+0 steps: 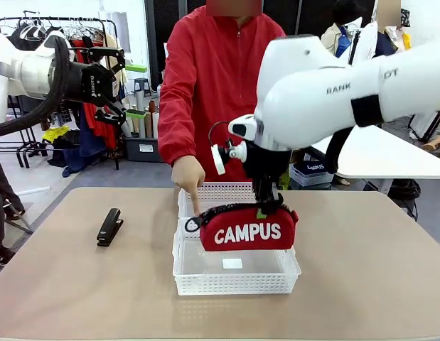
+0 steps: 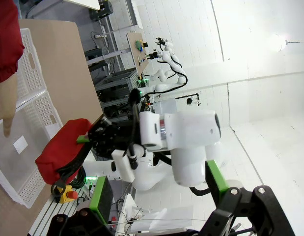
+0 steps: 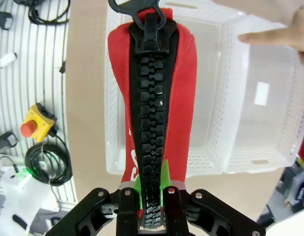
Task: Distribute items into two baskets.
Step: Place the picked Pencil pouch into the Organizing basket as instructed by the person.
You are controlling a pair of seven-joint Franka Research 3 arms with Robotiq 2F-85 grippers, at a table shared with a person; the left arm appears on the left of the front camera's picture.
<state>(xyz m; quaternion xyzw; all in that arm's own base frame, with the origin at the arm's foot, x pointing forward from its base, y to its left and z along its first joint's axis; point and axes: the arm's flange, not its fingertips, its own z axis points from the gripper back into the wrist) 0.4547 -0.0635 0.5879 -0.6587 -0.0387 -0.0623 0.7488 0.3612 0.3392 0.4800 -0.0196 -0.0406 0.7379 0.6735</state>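
Observation:
My right gripper (image 1: 266, 204) (image 3: 152, 199) is shut on the black zipper edge of the red CAMPUS pouch (image 1: 248, 229) (image 3: 152, 98) (image 2: 61, 147). It holds the pouch upright over the near one of the two white baskets. The near basket (image 1: 234, 283) (image 3: 289, 123) has a small sticker on its floor; the far basket (image 1: 230, 189) (image 3: 115, 98) touches it. A person's finger (image 1: 195, 202) (image 3: 269, 37) points down into the near basket's far left corner. The black stapler (image 1: 110, 226) lies on the table to the left. My left gripper (image 1: 124, 77) (image 2: 156, 187) hangs open, high at the left.
The tan table (image 1: 362, 270) has free room left and right of the baskets. The person in a red jacket (image 1: 220, 85) stands at the far edge. An emergency-stop button (image 3: 35, 123) and cables lie on a white slatted platform beside the table.

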